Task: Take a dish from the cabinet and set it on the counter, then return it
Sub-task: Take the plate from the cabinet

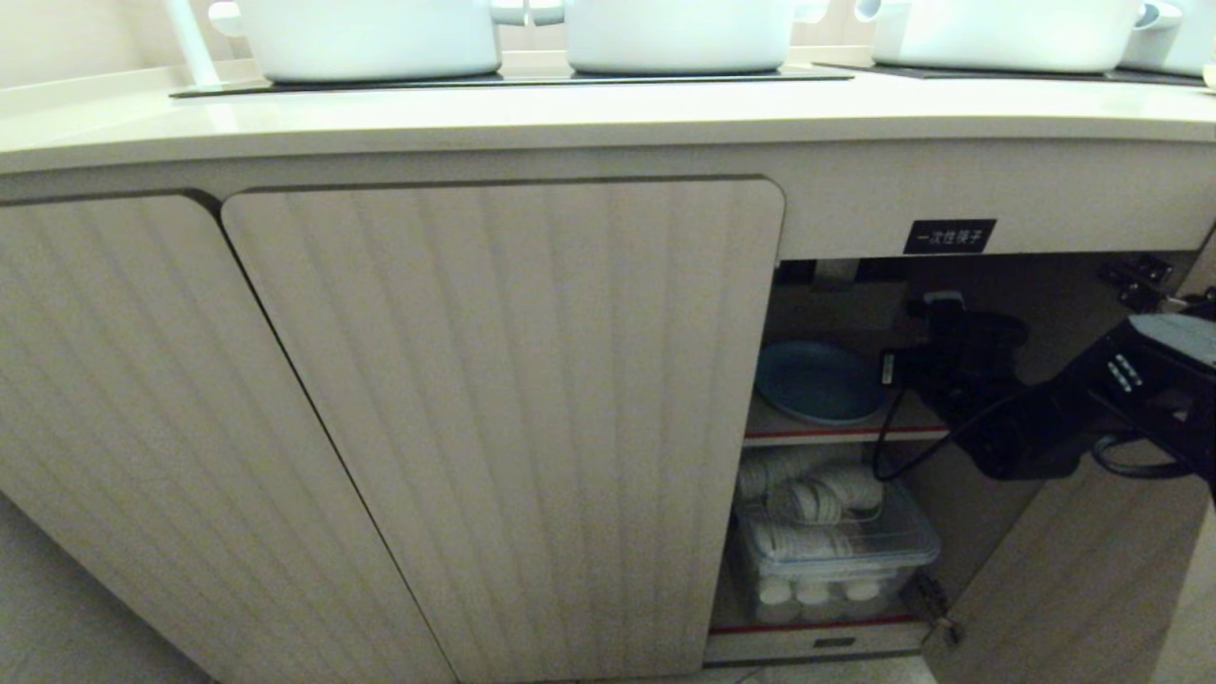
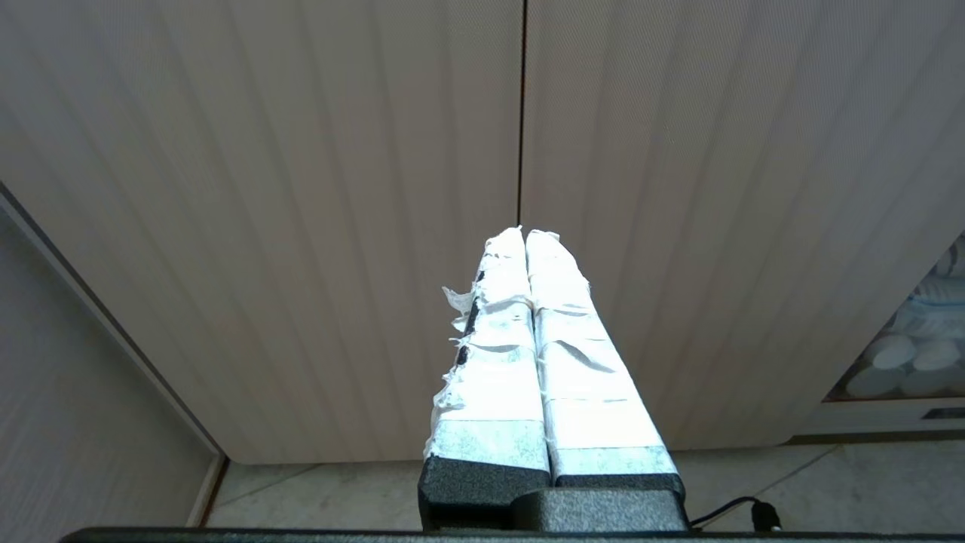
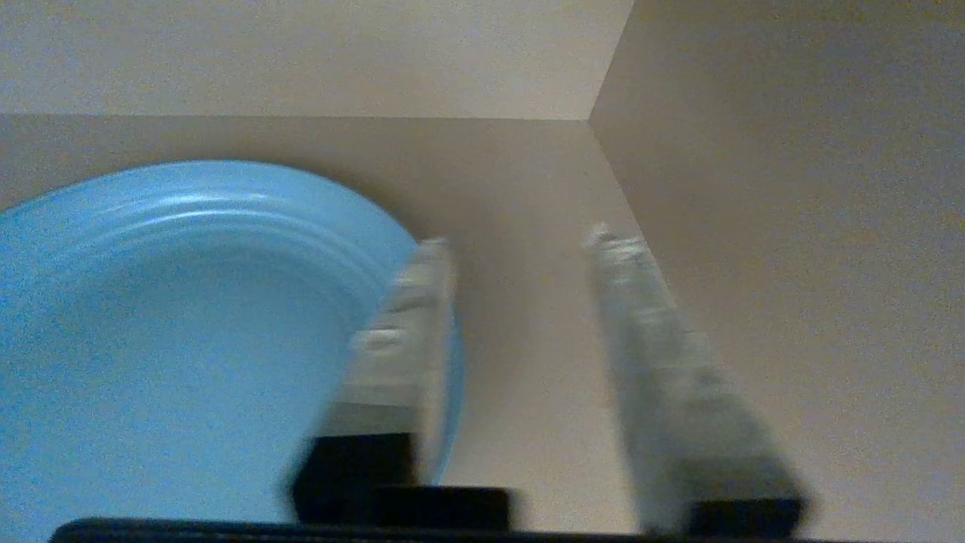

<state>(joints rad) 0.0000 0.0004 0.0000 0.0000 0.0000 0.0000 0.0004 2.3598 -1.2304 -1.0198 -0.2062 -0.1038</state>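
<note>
Your right gripper (image 3: 520,241) was inside the cabinet (image 1: 513,418) at upper-shelf level, fingers (image 3: 663,362) spread apart with nothing between them. One finger overlapped the dish's (image 3: 173,324) near rim in the right wrist view; can't tell if it touched. The other finger sat over bare shelf (image 3: 528,302) beside the dish, toward the cabinet's side wall.

The dish lay flat on the upper shelf, left part of the opening from the head view, with your right arm (image 1: 1045,408) reaching in from the right, just beside it. Below it, the lower shelf held a clear bin (image 1: 836,560) of white cups. The black label (image 1: 949,236) sat above the opening, and the door (image 1: 1073,579) on the right hung open.

Your left gripper (image 2: 524,235) was parked low in front of the closed doors, taped fingers pressed together, holding nothing. White pots (image 1: 370,38) stood on the counter (image 1: 570,114)
</note>
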